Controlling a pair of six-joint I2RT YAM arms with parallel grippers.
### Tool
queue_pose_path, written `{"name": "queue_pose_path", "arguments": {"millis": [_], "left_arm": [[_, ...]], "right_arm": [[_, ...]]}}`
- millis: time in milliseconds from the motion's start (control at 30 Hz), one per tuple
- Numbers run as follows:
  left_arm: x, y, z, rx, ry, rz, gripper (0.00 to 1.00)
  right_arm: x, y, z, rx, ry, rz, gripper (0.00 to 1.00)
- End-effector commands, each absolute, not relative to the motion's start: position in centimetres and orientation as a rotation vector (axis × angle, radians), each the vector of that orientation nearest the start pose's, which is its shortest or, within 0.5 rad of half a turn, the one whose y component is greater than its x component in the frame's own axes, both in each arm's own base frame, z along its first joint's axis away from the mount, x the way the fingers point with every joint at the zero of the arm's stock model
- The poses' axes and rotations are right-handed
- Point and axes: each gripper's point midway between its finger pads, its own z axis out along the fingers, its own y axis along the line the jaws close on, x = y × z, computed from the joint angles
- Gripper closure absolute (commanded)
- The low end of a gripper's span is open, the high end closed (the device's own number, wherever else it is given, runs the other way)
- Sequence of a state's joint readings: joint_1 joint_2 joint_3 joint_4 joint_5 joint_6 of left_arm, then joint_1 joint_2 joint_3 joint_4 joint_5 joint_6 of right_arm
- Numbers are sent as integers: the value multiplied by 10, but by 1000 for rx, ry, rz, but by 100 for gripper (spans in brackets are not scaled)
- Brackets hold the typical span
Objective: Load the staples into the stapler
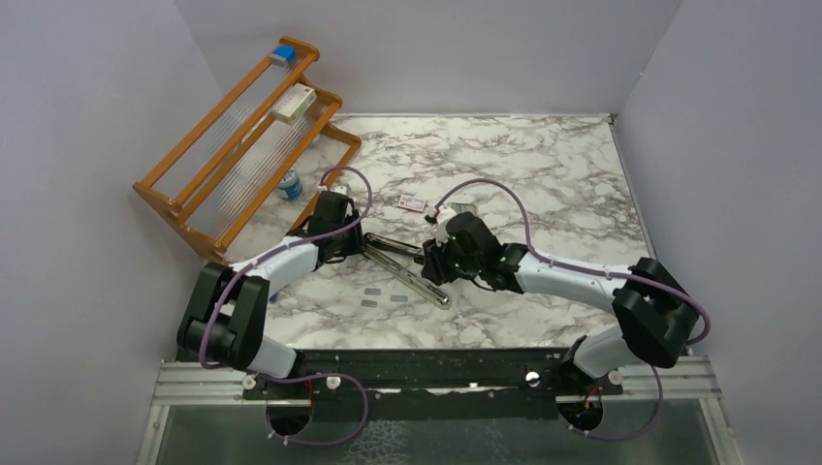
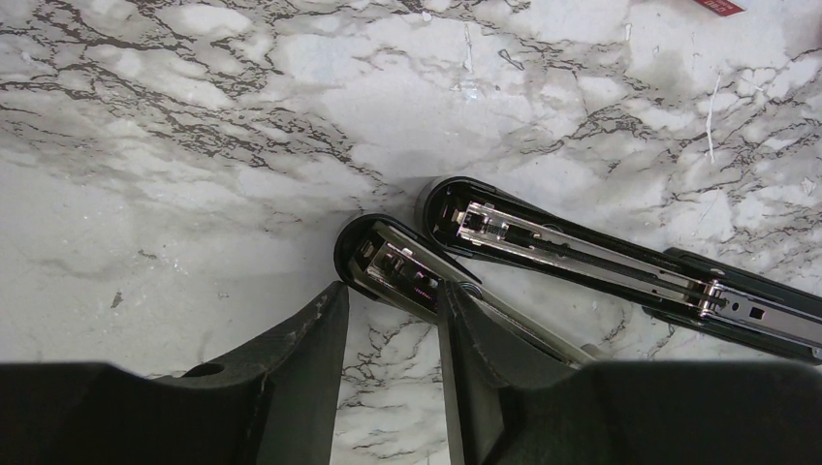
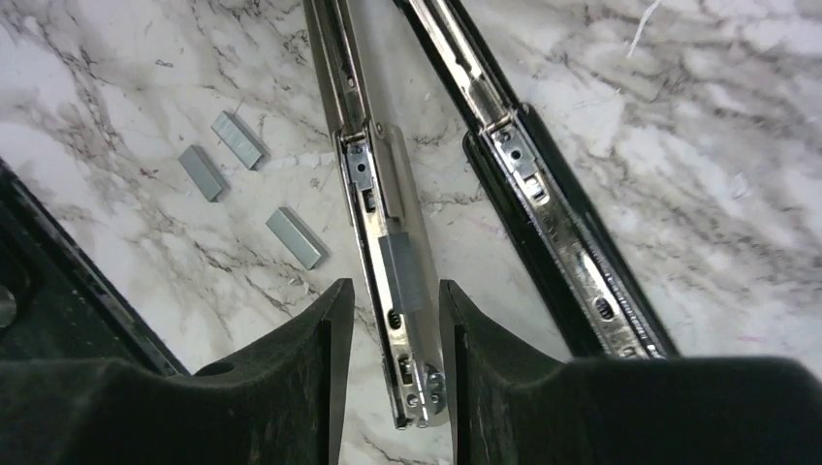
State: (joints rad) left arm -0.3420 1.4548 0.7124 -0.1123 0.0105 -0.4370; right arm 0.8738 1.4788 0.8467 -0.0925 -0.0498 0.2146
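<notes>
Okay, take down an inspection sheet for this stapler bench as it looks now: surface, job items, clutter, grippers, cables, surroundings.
Surface: marble tabletop, grey-veined.
Job's things: black stapler lies opened out; one staple strip sits in the silver rail of a grey stapler beside it; three loose strips lie beside it; red-and-white packet lies farther back.
Clutter: small blue-and-white container by the rack.
Grippers: left gripper open at one stapler arm's end; right gripper open, straddling the loaded rail.
Cables: purple cables loop above both arms.
Surroundings: wooden rack holding a white-and-red box and a blue-topped item; plain walls.
</notes>
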Motion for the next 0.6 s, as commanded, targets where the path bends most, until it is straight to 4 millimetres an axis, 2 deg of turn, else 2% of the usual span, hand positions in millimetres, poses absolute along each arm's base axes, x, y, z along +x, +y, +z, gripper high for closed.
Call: {"name": "queue_pose_path", "arguments": {"millis": [0,133,333,467,567], "left_arm": [[304,-132,27,-95,2537,-347,59],[301,-132,28,-106,2533,-358,66],[292,-132,30,-127,2532,-385,71],[290,-130,31,-138,2526,-372,72],[290,-128,32,-147,2522,-365,69]], "right_arm": [[226,321,79,-522,2285,882,59],[226,316,72,-415,2310,932,59],[227,310,70,-397,2303,936,58],[225,314,73,-433,2274,989,58],[225,316,77,-457,2258,1005,58]]}}
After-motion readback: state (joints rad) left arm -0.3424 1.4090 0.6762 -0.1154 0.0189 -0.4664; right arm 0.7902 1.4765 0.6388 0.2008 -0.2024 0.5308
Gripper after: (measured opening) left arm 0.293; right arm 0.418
